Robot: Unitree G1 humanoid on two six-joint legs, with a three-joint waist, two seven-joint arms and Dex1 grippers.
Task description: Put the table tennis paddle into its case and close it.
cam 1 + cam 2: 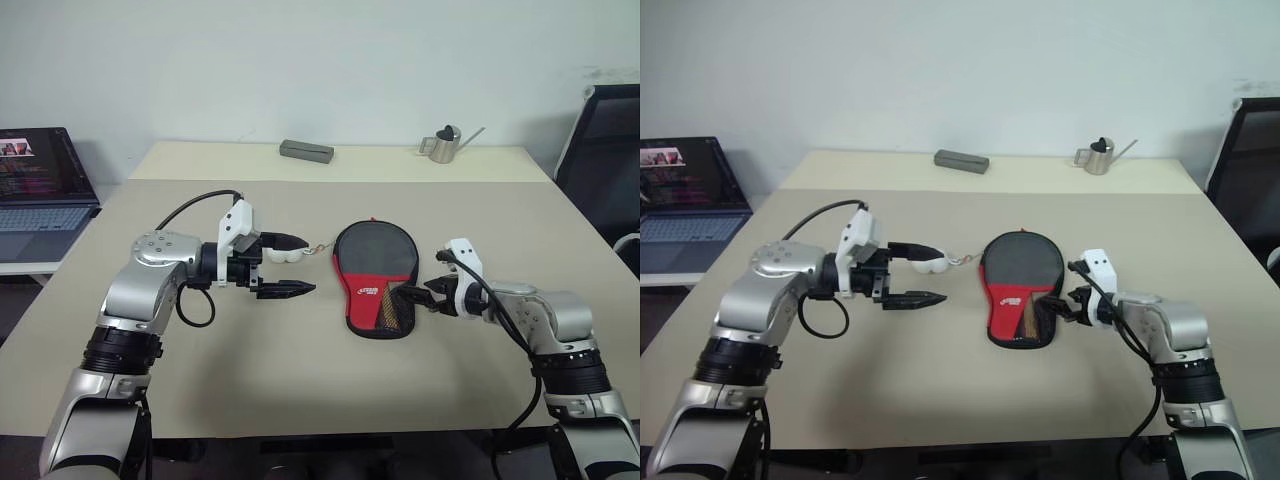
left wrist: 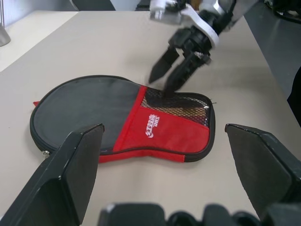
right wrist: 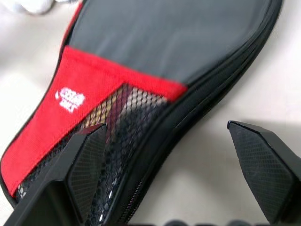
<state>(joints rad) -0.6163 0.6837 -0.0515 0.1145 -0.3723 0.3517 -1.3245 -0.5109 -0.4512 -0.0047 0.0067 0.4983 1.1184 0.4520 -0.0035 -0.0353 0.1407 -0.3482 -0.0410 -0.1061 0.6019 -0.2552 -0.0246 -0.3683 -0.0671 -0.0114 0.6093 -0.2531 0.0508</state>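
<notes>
The case (image 1: 372, 255) lies flat in the middle of the table, black round part away from me, red part and mesh pocket (image 2: 181, 106) toward me. A brownish shape behind the mesh (image 3: 124, 106) looks like the paddle's handle; the rest of the paddle is hidden. The white fluffy charm (image 1: 283, 256) lies just left of the case. My left gripper (image 1: 308, 264) hovers open to the left of the case, pointing at it, with its upper finger over the charm. My right gripper (image 1: 410, 297) stands open at the case's lower right edge by the mesh, holding nothing.
A small grey box (image 1: 306, 151) and a metal watering can (image 1: 440, 144) stand at the table's (image 1: 250, 370) far edge. An open laptop (image 1: 40, 190) sits on a side desk at the left. A black chair (image 1: 605, 140) is at the right.
</notes>
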